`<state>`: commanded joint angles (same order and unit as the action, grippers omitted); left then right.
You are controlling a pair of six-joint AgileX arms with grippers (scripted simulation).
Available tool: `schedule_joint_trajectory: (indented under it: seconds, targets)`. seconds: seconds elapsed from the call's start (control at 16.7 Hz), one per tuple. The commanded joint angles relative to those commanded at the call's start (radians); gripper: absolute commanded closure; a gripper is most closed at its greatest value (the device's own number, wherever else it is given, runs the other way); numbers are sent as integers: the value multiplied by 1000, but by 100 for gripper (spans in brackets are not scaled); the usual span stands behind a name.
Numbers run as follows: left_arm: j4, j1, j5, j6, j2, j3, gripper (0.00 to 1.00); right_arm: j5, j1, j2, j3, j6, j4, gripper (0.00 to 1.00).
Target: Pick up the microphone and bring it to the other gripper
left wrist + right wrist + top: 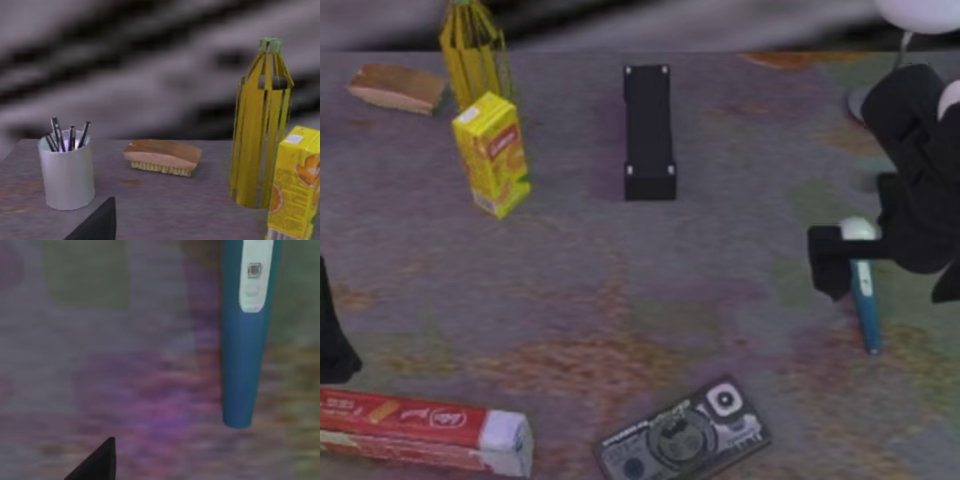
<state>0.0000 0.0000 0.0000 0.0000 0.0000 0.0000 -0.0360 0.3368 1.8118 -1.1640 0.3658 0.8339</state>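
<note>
The microphone (865,290) lies on the table at the right, its white head (859,229) pointing to the far side and its teal handle toward the near edge. My right gripper (888,280) hangs over its head end, open. One black finger (830,262) is left of the microphone and the other is at the right edge, neither touching it. In the right wrist view the teal handle (242,365) and its white switch strip (255,280) show, with one fingertip (102,460) apart from them. The other gripper, my left one (332,335), is parked at the table's left edge, open and empty.
A long black box (649,132) lies at the back centre. A yellow carton (492,153), yellow bottle (472,50) and brush (397,87) stand at the back left, with a pen cup (66,170) nearby. A red box (420,430) and a dark flat gadget (685,435) lie along the front.
</note>
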Motion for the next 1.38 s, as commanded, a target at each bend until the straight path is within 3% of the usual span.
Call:
schedule_joint_trajectory:
  seconds: [0.48, 0.84, 1.38]
  targets:
    - [0, 0, 0, 0, 0, 0, 0, -1, -4, 205, 106, -3, -317, 0]
    - [0, 0, 0, 0, 0, 0, 0, -1, -5, 231, 119, -4, -350, 0]
    - [0, 0, 0, 0, 0, 0, 0, -1, -5, 231, 119, -4, -350, 68]
